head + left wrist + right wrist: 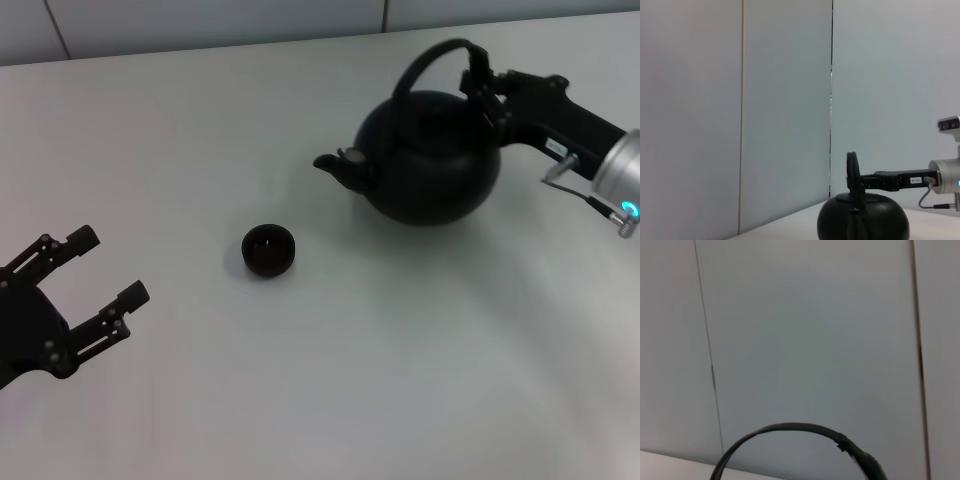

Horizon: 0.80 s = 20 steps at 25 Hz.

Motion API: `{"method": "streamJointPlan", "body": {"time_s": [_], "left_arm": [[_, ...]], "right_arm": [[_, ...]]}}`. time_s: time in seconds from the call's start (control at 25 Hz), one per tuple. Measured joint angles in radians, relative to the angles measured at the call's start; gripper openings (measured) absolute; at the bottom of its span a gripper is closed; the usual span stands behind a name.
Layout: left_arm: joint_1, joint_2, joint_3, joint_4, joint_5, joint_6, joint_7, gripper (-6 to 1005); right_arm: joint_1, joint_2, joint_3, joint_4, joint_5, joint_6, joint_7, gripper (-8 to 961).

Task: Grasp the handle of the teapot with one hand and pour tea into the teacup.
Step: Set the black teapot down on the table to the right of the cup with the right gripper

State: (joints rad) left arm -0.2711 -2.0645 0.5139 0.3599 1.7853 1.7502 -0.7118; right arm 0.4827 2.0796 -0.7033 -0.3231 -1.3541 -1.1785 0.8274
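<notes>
Black right gripper point(487, 88), silver wrist, blue light; black left gripper point(95, 280).

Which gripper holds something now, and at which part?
The right gripper grips the teapot by its handle, near the right end. The left gripper is open, empty.

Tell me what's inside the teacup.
The teacup on the table shows only a dark interior in the head view; whether it holds any tea cannot be told. Nothing covers it.

Bright, even light; soft shadows.
</notes>
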Motion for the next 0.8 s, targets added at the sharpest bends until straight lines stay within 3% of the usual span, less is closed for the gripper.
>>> {"method": "streamJointPlan", "body": {"time_s": [0.28, 0.8], "left_arm": [[-0.002, 0.0, 0.0, -0.001, -0.001, 0.0, -0.003, 797], [-0.008, 0.0, 0.0, 0.001, -0.003, 0.0, -0.009, 797]], "right_arm": [[-0.07, 0.002, 0.028, 0.003, 0.002, -0.031, -0.062, 87], [-0.067, 0.002, 0.051, 0.047, 0.002, -0.043, -0.142, 108]]}}
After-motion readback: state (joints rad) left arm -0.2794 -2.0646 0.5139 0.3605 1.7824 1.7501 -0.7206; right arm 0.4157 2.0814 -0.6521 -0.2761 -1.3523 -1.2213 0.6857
